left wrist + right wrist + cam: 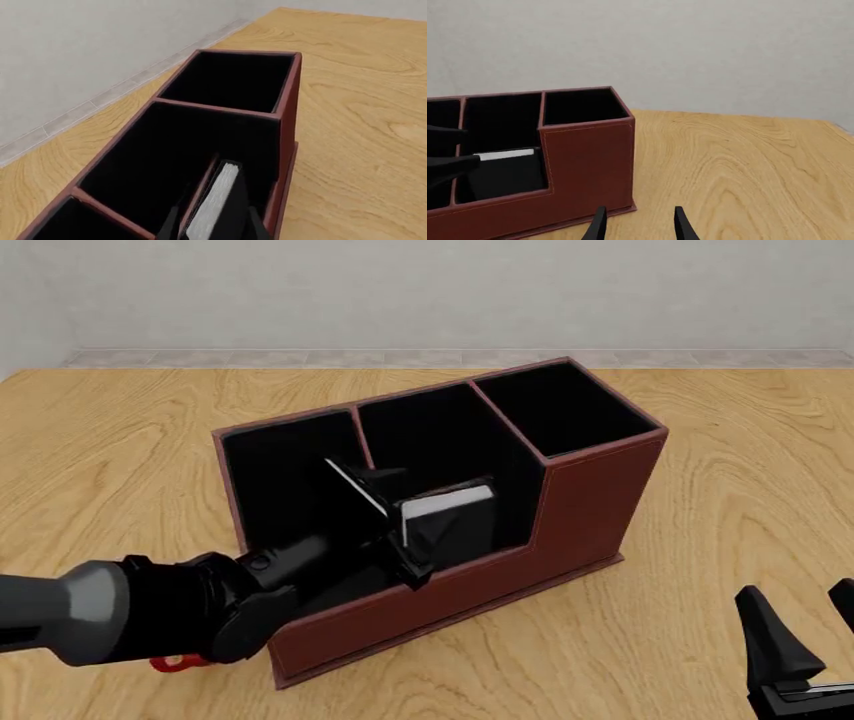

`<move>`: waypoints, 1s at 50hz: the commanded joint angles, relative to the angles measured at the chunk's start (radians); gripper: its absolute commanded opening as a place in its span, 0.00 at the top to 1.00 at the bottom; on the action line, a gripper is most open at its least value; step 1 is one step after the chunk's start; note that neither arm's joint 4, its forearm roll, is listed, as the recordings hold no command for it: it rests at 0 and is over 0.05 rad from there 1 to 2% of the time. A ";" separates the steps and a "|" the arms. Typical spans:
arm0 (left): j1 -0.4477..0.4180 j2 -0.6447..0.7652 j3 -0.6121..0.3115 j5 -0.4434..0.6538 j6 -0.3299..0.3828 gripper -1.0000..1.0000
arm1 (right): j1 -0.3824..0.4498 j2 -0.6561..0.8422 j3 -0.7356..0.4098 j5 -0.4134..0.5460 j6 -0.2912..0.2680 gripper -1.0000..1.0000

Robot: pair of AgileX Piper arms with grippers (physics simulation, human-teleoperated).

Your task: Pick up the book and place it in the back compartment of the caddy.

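Observation:
The red-brown caddy [587, 510] stands mid-table, also in the left wrist view [288, 125] and the right wrist view [587, 160]. The black book [451, 525] with white page edges [215, 202] stands inside the middle compartment [518, 510], behind the low wall and beside the thin crossbar. My left gripper [403, 532] reaches into that pocket, its fingers straddling the book [504, 172]. The far finger [450, 132] stands a little apart from the book, so the jaws look open. My right gripper [807, 620] hovers open and empty near the front right of the table.
A tall square pocket [567, 405] forms the caddy's right end and a long pocket [280, 475] its left end. A small red shape [174, 664] shows under my left arm. A grey wall [427, 290] bounds the wooden table [120, 440] at the back.

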 commanded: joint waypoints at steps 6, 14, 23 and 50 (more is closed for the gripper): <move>0.001 -0.006 0.005 0.000 0.000 0.00 | 0.000 0.000 0.000 0.002 0.000 0.00; -0.002 -0.029 0.017 0.005 -0.001 0.00 | 0.000 0.000 0.000 0.002 0.001 0.00; -0.004 -0.056 0.035 0.013 -0.002 0.00 | 0.000 0.000 0.000 0.002 0.001 0.00; 0.008 -0.226 0.192 0.016 -0.010 0.00 | 0.009 0.000 0.000 -0.002 0.002 0.00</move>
